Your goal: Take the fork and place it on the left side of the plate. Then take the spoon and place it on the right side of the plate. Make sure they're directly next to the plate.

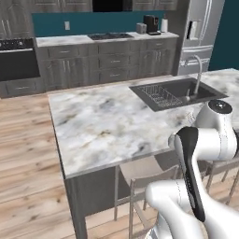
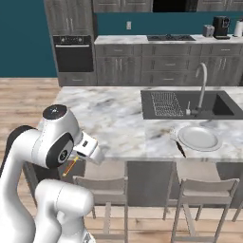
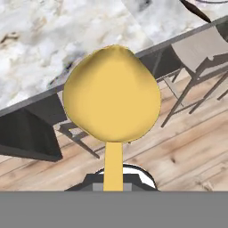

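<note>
My gripper is shut on the spoon's thin orange-gold handle. The spoon's golden-yellow bowl sticks out ahead of the hand, over the counter's front edge and the wooden floor. In the right base view a short piece of the spoon shows below my forearm, in front of the counter and well left of the plate. The round grey-white plate lies near the counter's front edge. The fork lies at its left rim, dark handle toward the edge. The fork's handle also shows in the hand view.
A marble island counter carries a dark sink with a faucet behind the plate. Grey stools stand under the counter's front edge. Cabinets and an oven line the far wall.
</note>
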